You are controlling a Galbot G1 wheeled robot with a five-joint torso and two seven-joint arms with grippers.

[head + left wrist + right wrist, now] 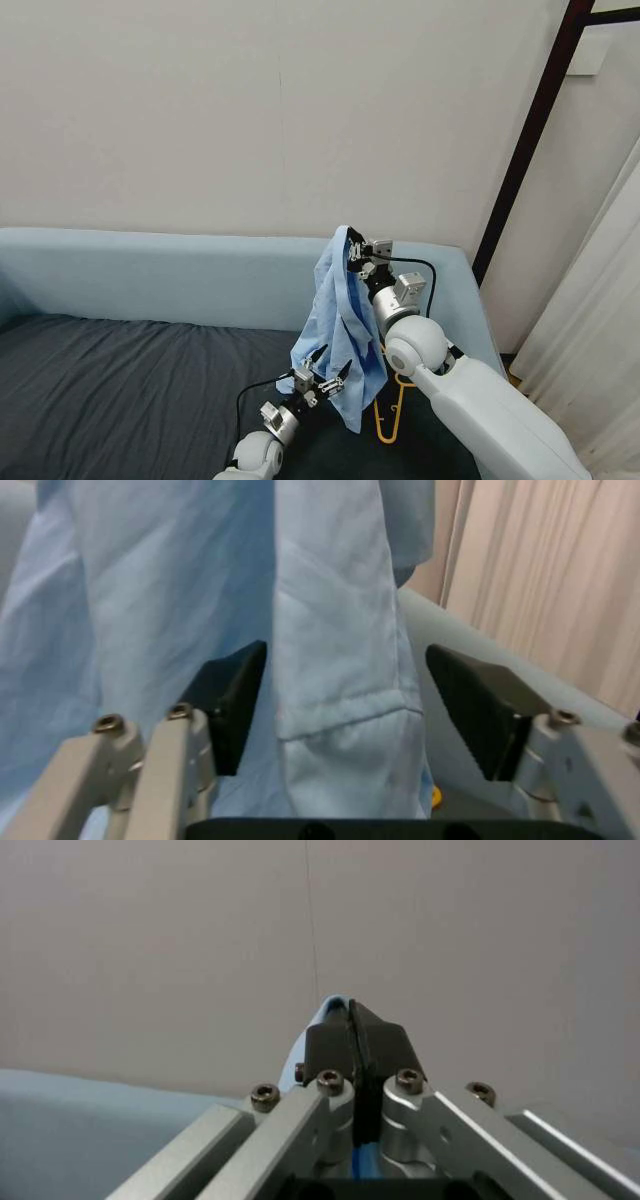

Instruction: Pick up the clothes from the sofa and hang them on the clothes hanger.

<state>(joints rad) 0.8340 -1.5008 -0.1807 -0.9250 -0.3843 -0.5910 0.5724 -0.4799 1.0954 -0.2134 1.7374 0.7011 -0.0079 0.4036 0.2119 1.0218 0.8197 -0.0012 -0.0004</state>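
A long, pale blue upholstered sofa (150,275) with a dark grey fabric seat cushion (120,390) is set against a plain off-white wall. Over its right end a light blue woven-cloth garment (345,330), probably a shirt though the cut cannot be made out, is held up in the air. It hangs in loose folds, with its lower edge just above the seat. A thin yellow hanger (390,420) is seen lying on the seat beside that lower edge, partly hidden by the cloth and the right arm.

The garment is carried at its topmost point by the right gripper (358,250), whose fingers are pressed together on a fold of the cloth. In the right wrist view a sliver of blue is pinched between the dark pads. The left gripper (322,372) is raised to the lower part of the garment with its fingers spread apart. In the left wrist view a hanging fold with a stitched seam is framed between the two black pads, which are not closed on it.

The pick-up from the sofa is judged done. The step in hand appears to be the taking of a second hold so that the garment can be spread. The next move calls for the left fingers to be closed on that fold without the cloth being dragged from the right-hand grip.
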